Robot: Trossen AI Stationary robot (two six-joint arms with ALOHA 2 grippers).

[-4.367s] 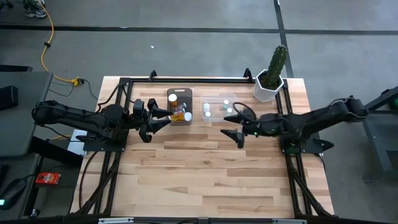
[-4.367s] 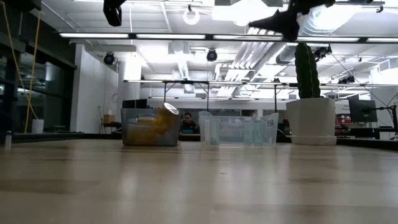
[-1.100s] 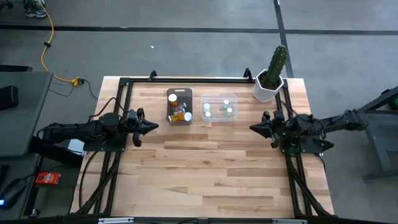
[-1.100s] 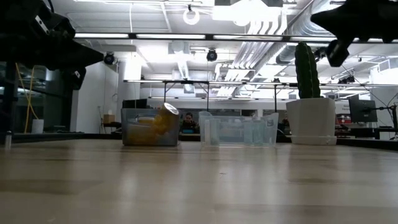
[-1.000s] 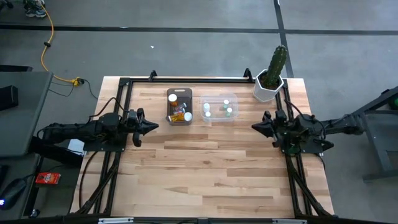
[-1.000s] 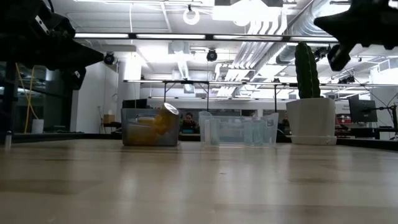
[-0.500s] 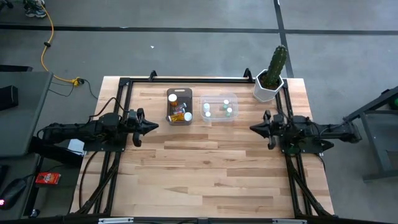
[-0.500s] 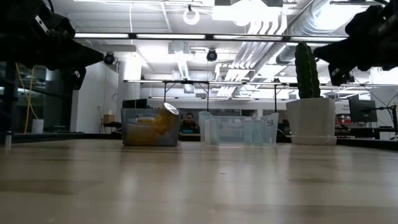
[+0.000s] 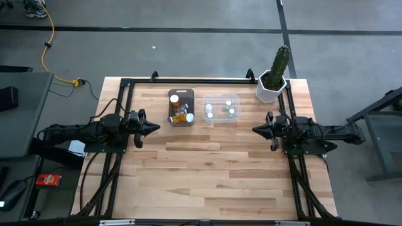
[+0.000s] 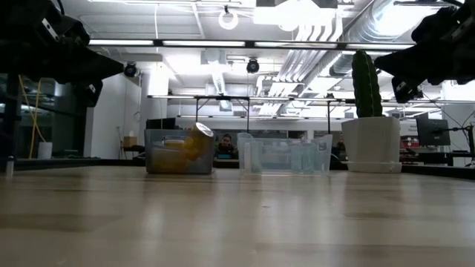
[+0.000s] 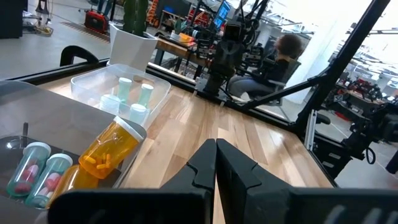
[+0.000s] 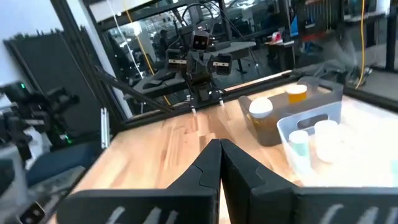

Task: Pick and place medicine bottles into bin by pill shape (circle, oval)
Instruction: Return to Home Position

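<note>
Left gripper (image 9: 154,127), right gripper (image 9: 255,129) back; two bins (image 9: 192,100) (image 9: 220,98).

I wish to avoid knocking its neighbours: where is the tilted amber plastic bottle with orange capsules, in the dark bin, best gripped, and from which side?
I would grip the amber plastic bottle just below its round white cap, coming from above. It leans with the cap end highest, near the rim of the dark bin, while its low end lies among other bottles.
</note>
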